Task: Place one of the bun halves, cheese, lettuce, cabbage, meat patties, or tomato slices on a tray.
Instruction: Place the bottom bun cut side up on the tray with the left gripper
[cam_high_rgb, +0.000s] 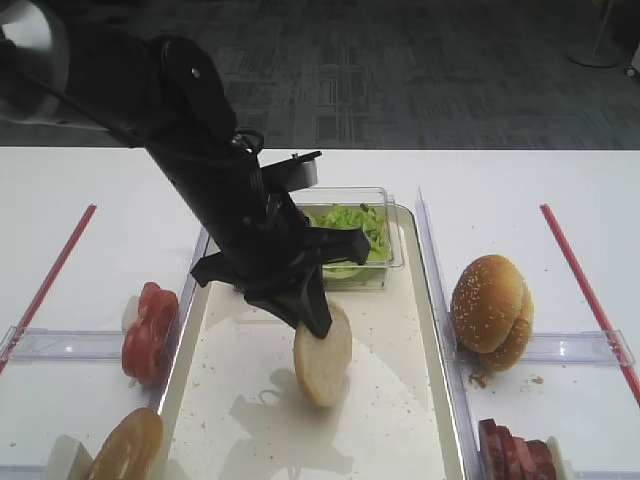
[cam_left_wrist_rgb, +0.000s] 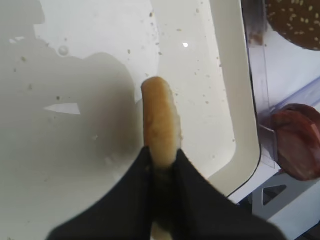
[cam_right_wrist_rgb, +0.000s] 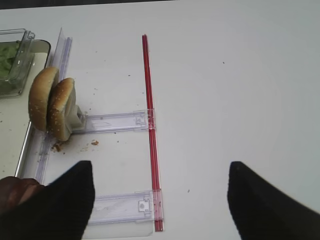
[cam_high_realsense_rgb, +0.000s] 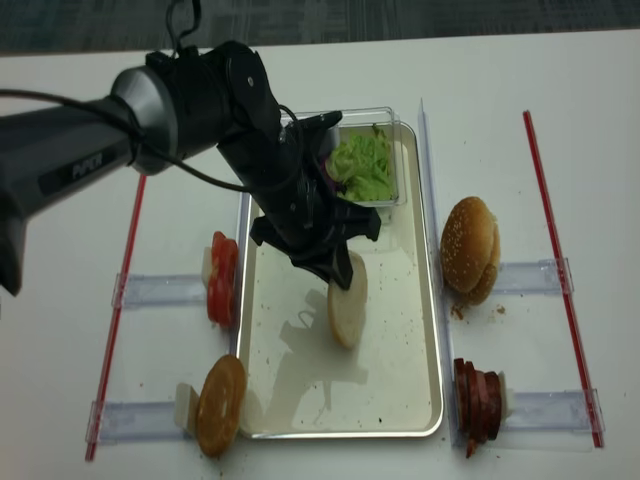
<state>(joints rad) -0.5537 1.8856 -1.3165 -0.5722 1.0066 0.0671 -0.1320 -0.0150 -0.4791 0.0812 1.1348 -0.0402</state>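
risk: left hand (cam_high_rgb: 312, 318) pinches bun half (cam_high_rgb: 323, 355) on edge above tray (cam_high_rgb: 420, 400); released tilted, it may roll or land crust-up. right hand (cam_right_wrist_rgb: 160, 200) is open over counter (cam_right_wrist_rgb: 225, 75).

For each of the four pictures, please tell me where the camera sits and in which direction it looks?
Exterior high: in front, above the table, looking down at the tray; the left arm shows.
Realsense: overhead, almost straight down; the same arm.
Left wrist: on the left gripper, looking down along its fingers, shut on the bun half.
Right wrist: on the right gripper, open, over bare table beside the sesame buns.
Exterior high and realsense share tray, bun half, lettuce.
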